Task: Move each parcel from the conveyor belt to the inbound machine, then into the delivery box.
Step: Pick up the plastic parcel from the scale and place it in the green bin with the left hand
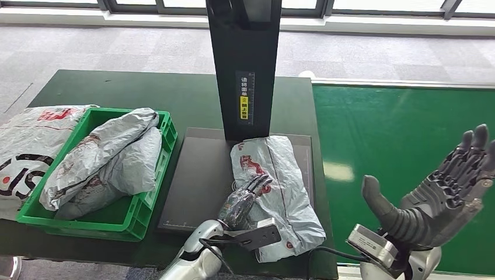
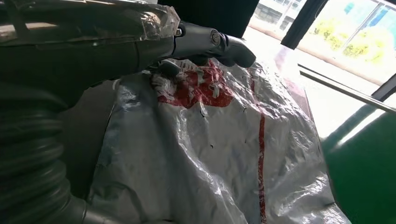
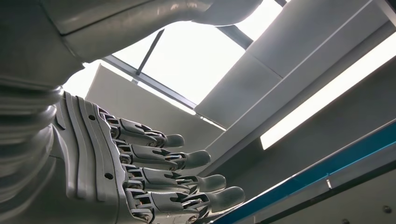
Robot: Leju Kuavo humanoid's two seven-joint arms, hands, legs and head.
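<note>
Black scanner post rises just behind the parcel, blocking approach from the rear. Green crate walls the left. Conveyor belt surface lies bare on the right.

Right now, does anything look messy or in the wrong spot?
Yes. The grey parcel under the left hand hangs off the scanner's black plate, and another parcel lies outside the green box.

Grey carpet floor is seen across the upper frame, bordered at the top edge by window frames. Daylight is cast through windows.
</note>
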